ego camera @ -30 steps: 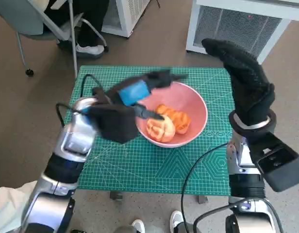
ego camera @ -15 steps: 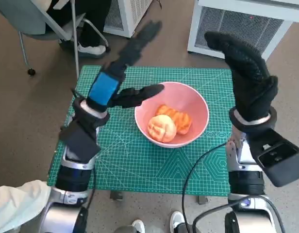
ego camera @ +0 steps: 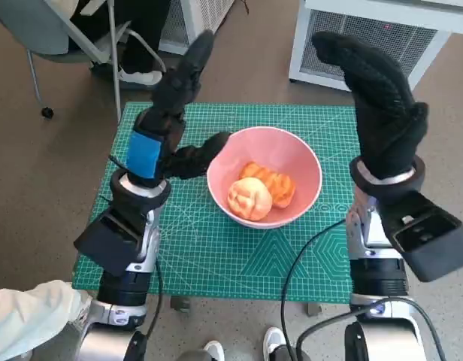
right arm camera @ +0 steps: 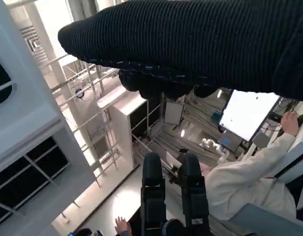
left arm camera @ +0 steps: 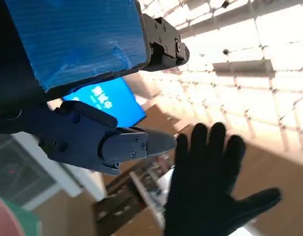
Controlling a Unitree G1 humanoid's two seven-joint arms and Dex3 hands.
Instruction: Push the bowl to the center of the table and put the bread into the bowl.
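Since a second ago our left hand (ego camera: 167, 124) lifts off, both hands wide and empty; bread (ego camera: 250, 198) looks soft, so we'd cradle its sides.

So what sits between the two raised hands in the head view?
In the head view, the pink bowl holding the bread sits on the green mat between the left hand and the right hand; neither hand touches it.

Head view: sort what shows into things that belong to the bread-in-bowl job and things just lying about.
Part of the job:
pink bowl, near the middle of the table
bread, two orange pieces inside the bowl
left hand, raised, holding nothing
right hand, raised, holding nothing

Just lying about:
green cutting mat under the bowl
white grilled unit behind the table
chair
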